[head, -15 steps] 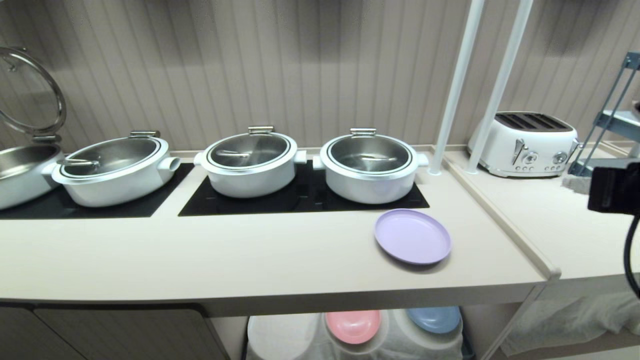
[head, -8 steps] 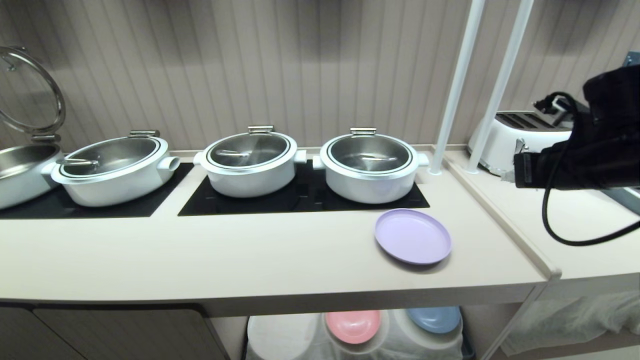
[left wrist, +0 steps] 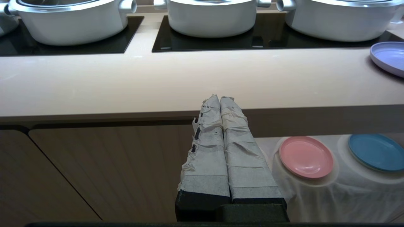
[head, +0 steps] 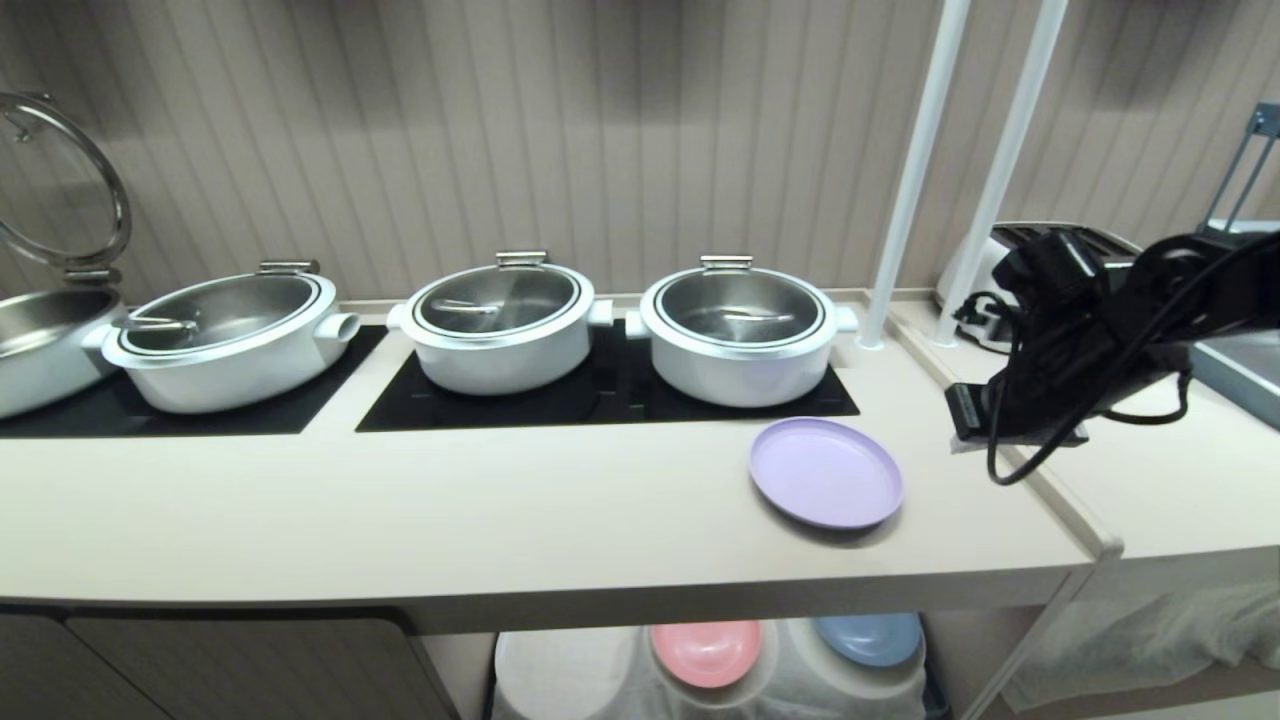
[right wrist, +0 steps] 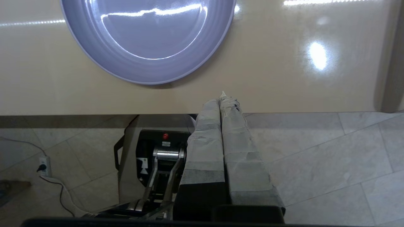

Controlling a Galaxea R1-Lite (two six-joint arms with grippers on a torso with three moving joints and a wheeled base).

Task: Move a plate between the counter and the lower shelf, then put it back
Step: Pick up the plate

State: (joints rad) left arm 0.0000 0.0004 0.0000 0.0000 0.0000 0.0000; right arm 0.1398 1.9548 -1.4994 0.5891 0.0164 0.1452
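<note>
The lilac plate lies flat on the beige counter, in front of the rightmost pot; it also shows in the left wrist view and the right wrist view. My right gripper hangs over the counter just right of the plate, pointing down, shut and empty, its tips short of the plate's rim. My left gripper is parked low in front of the counter's edge, shut on nothing. Under the counter the lower shelf is draped in white cloth.
Three white lidded pots stand on black hob panels behind the plate. A pink plate and a blue plate rest on the lower shelf. Two white poles and a toaster stand at the right.
My right arm has swung in from the right edge, leftward and down, to hang beside the lilac plate. The plate has stayed where it was.
</note>
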